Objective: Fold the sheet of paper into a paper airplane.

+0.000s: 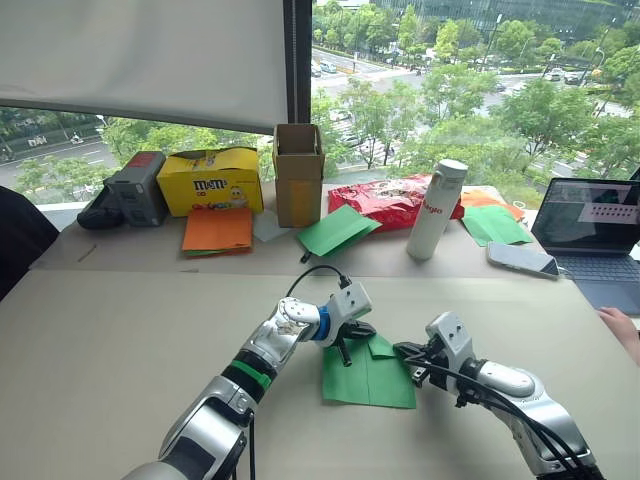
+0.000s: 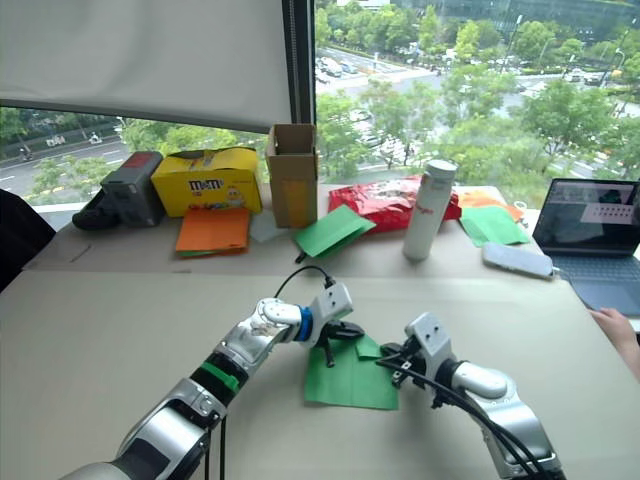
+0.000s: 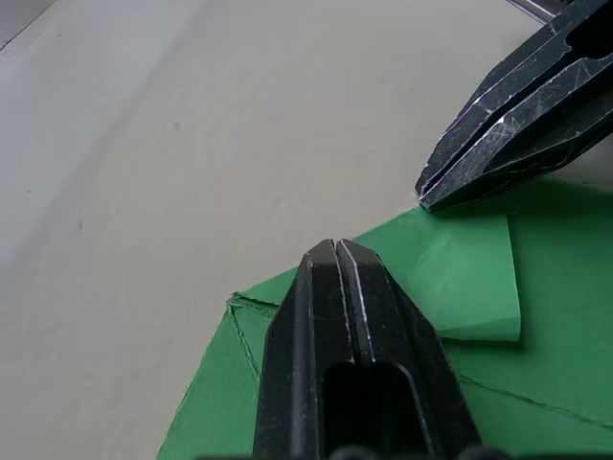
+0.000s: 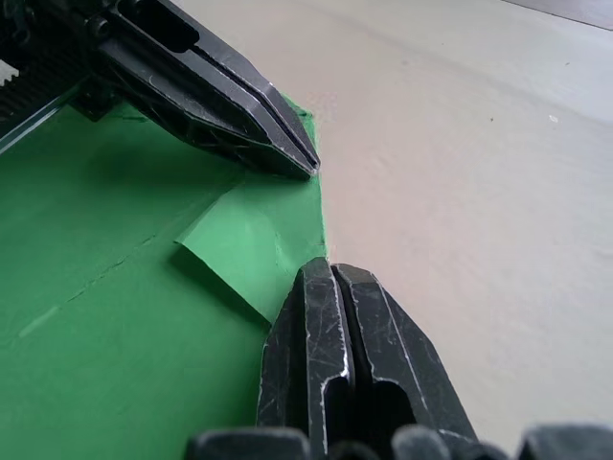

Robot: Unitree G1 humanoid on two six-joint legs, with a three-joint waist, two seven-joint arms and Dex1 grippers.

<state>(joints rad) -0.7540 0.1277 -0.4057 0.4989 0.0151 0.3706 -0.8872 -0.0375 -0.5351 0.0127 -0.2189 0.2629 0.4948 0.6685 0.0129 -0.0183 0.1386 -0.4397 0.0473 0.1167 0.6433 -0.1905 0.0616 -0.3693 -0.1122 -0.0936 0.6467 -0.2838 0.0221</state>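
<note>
While both closed grippers — left gripper [image 3: 334,251], right gripper [image 4: 329,270] — press the sheet of paper [image 1: 365,378], a bottle [image 1: 436,208] stands well behind

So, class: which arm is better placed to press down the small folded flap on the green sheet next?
Probably the right: the right tool, shut, touches the folded flap on the sheet of paper.

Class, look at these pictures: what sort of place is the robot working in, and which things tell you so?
Probably an upper-floor office or lab: a window looks down on streets and trees, an open laptop sits on the table, and snack boxes line the sill.
</note>
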